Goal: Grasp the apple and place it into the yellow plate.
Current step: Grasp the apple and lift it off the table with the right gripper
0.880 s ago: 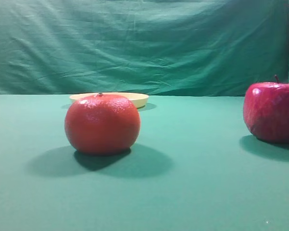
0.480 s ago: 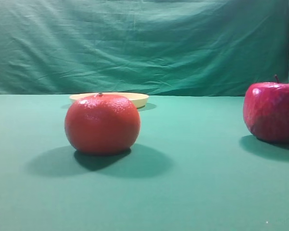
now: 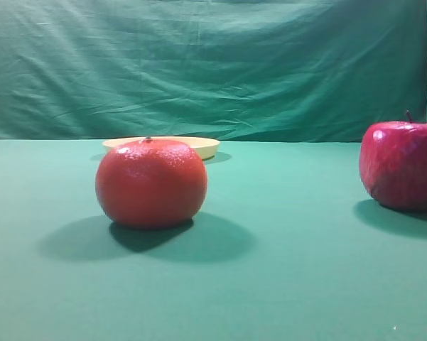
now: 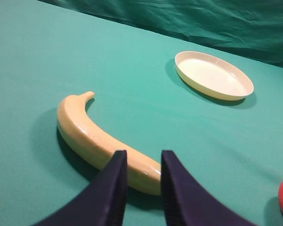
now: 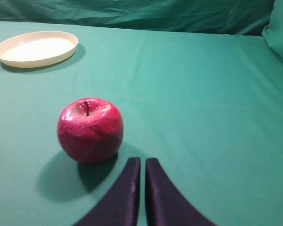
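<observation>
Exterior high view: an orange-red citrus fruit (image 3: 151,182) sits on the green cloth (image 3: 284,284) a little left of centre; the yellow plate (image 3: 202,145) shows just behind it, toward 12 o'clock, partly hidden by the fruit. The apple (image 3: 401,164) rests on the cloth at the 3 o'clock edge, cut off by the frame. No arm shows here

Left wrist view: the left gripper (image 4: 142,162) has its two dark fingers parted by a narrow gap, nothing between them — released. A banana (image 4: 92,136) lies just beyond the tips, curving away to 10 o'clock. The plate lies at 1 o'clock, well apart and bare inside

Right wrist view: the right gripper (image 5: 141,167) is clenched, fingers nearly touching, holding nothing. The apple stands upright, stem up, just beyond the tips toward 10 o'clock — near but apart. The plate lies far off at 10 o'clock
</observation>
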You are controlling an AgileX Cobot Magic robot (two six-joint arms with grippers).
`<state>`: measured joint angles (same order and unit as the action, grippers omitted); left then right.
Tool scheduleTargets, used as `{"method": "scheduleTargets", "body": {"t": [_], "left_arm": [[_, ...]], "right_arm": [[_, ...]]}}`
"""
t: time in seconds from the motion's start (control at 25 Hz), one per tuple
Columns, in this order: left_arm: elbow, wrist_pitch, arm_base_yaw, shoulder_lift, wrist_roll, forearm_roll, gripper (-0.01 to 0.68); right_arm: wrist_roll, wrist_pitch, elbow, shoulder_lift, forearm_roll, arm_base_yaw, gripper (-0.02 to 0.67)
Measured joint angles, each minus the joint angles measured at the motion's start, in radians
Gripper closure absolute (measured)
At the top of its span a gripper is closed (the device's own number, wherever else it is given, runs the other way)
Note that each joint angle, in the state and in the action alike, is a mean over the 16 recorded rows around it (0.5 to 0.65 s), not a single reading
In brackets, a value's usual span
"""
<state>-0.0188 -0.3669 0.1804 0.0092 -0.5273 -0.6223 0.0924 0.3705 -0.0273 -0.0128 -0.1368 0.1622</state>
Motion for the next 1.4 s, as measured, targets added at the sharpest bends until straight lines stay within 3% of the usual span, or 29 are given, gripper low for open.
{"method": "scheduleTargets", "body": {"t": [0.6,0.92,1.4], "left_arm": [[0.0,0.0,0.0,0.0,0.0,0.0,0.516],[0.0,0.0,0.0,0.0,0.0,0.0,0.516],[0.0,0.0,0.0,0.0,0.0,0.0,0.516]], "right_arm": [[0.001,-0.129,0.071,0.019,-0.114,0.0,0.649],[0.046,0.011,0.243,0.182,-0.134,0.0,0.649],[0.236,0.212,0.486,0.624,-0.134,0.0,0.649]]}}
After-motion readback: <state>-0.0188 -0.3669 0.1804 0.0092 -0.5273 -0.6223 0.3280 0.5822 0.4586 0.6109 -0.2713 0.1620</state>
